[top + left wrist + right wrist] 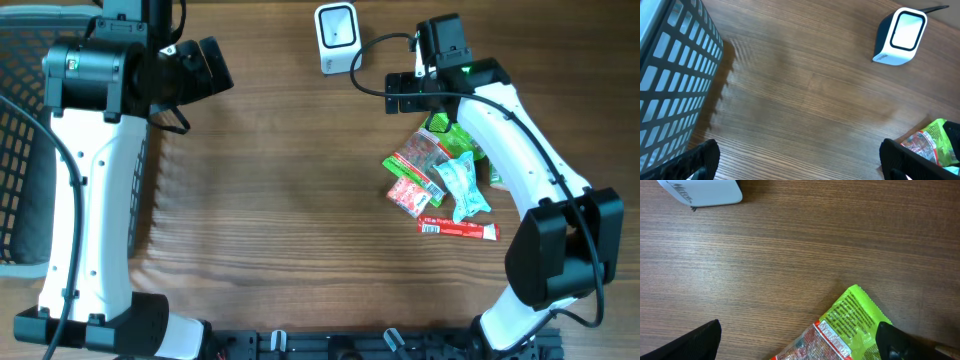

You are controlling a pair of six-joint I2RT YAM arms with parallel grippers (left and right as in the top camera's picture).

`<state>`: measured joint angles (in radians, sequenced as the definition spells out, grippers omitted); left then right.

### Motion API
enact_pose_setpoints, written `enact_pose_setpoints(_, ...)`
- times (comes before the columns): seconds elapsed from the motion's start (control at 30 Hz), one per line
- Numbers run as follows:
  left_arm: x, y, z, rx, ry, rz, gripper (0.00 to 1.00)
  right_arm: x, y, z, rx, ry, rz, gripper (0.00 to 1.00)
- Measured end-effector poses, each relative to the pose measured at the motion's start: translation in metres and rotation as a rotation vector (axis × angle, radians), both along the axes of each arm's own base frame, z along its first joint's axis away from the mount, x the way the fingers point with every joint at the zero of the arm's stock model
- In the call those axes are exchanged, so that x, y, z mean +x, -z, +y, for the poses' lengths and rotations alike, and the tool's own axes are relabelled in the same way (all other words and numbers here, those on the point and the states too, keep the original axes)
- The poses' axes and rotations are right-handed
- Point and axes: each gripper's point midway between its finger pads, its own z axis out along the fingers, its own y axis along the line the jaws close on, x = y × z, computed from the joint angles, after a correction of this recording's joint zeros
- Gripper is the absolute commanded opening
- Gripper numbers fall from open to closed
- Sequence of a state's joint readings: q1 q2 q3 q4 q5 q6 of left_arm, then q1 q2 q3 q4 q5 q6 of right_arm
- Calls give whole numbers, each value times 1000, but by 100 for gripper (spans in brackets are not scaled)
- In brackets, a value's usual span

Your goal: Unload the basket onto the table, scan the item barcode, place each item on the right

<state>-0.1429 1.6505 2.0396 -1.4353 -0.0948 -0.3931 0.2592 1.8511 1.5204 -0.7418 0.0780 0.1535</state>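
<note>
Left pincer (pixel 800 165) and right pincer (pixel 795 347) agape over grained wood table (pixel 300 200); crinkly packets (pixel 440 180), rounded white scanner (pixel 336 35).

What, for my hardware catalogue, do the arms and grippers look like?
The left arm and right arm have white shells with black joints and bases; a black cable runs along each. The left gripper and right gripper have black fingers.

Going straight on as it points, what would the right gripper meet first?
Probably the green packet, whose corner lies between the open fingers of the right gripper; otherwise the table. Depth unclear.
</note>
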Motion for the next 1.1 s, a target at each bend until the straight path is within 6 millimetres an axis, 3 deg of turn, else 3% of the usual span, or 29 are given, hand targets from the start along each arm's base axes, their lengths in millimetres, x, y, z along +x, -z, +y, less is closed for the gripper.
enact_pose_setpoints(0.13, 0, 0, 0, 0, 0, 0, 100, 0, -1, 0, 1, 0, -3, 100)
enact_pose_setpoints(0.23, 0, 0, 0, 0, 0, 0, 100, -1, -15, 0, 9, 0, -33, 100)
enact_pose_setpoints(0.3, 0, 0, 0, 0, 0, 0, 100, -3, -40, -1, 23, 0, -87, 100)
enact_pose_setpoints(0.43, 0, 0, 0, 0, 0, 0, 100, -19, -116, -5, 70, -2, -257, 100)
enact_pose_setpoints(0.5, 0, 0, 0, 0, 0, 0, 100, -37, -168, -9, 104, -2, -382, 100)
enact_pose_setpoints(0.7, 0, 0, 0, 0, 0, 0, 100, -101, -270, -26, 173, -3, -645, 100)
enact_pose_setpoints(0.87, 0, 0, 0, 0, 0, 0, 100, -159, -320, -44, 204, 10, -797, 100)
enact_pose_setpoints(1.1, 0, 0, 0, 0, 0, 0, 100, -251, -348, -73, 226, 33, -945, 100)
